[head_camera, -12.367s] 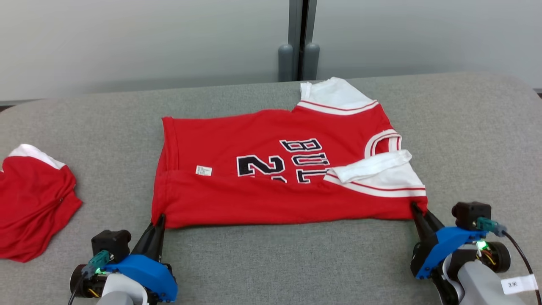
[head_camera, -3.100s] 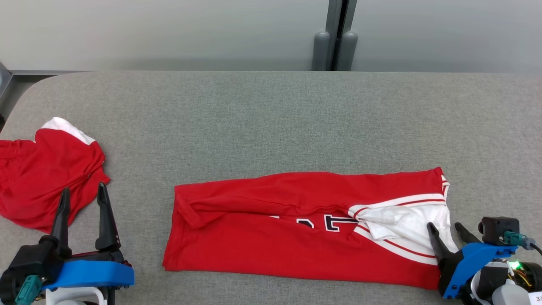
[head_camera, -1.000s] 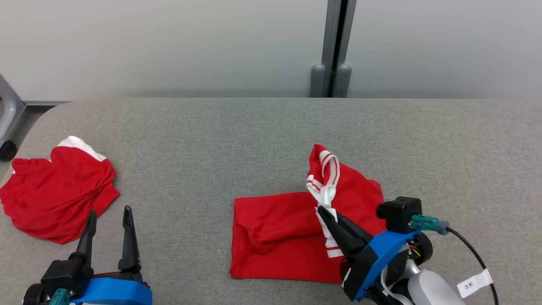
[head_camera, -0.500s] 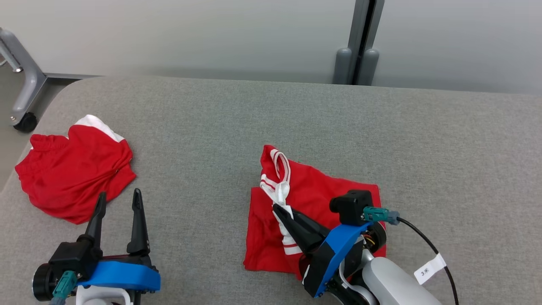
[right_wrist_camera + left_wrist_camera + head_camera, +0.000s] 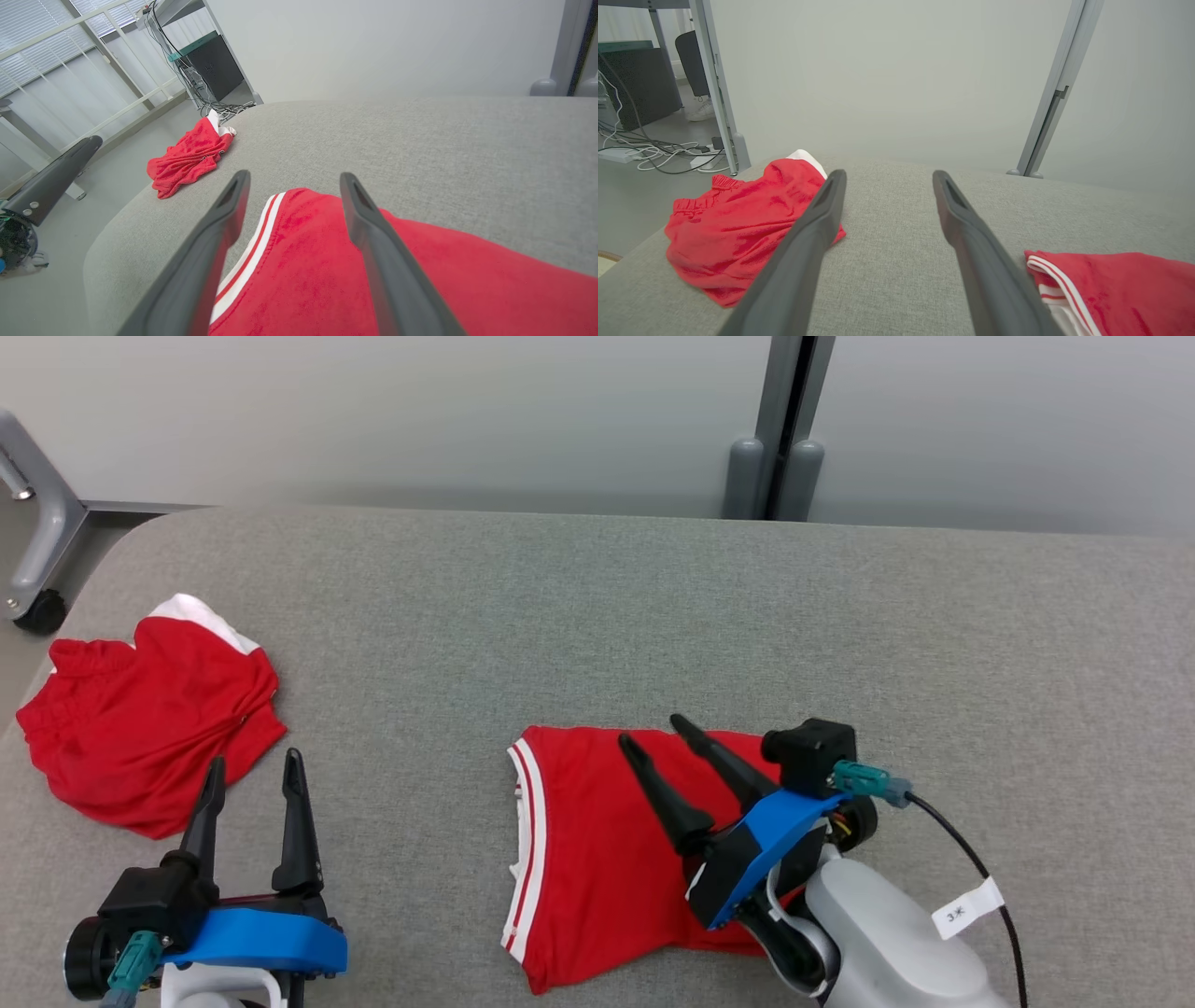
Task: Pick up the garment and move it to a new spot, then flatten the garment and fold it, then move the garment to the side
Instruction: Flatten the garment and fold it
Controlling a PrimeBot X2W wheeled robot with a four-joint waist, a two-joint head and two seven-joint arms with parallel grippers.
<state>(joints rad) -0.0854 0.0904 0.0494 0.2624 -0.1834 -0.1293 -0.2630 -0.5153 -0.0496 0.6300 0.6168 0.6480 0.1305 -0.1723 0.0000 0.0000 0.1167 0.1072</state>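
Observation:
The garment (image 5: 597, 859), a red jersey with white stripes along its left edge, lies folded into a compact rectangle near the front of the grey table (image 5: 597, 616). My right gripper (image 5: 650, 728) hovers open just above its right half, nothing between the fingers; in the right wrist view the garment (image 5: 303, 284) lies under the spread fingers. My left gripper (image 5: 254, 761) stands open at the lower left, apart from the garment, whose striped edge (image 5: 1064, 289) shows at the right of the left wrist view.
A second red garment (image 5: 149, 719) lies crumpled at the table's left edge, just beyond my left fingertips. A grey post (image 5: 775, 429) stands behind the table, and a wheeled frame leg (image 5: 37, 551) stands on the floor at far left.
My right gripper has let go of the striped edge it carried leftward and now stands open; the jersey lies flat, folded in half. The head camera shifted. My left gripper stays open.

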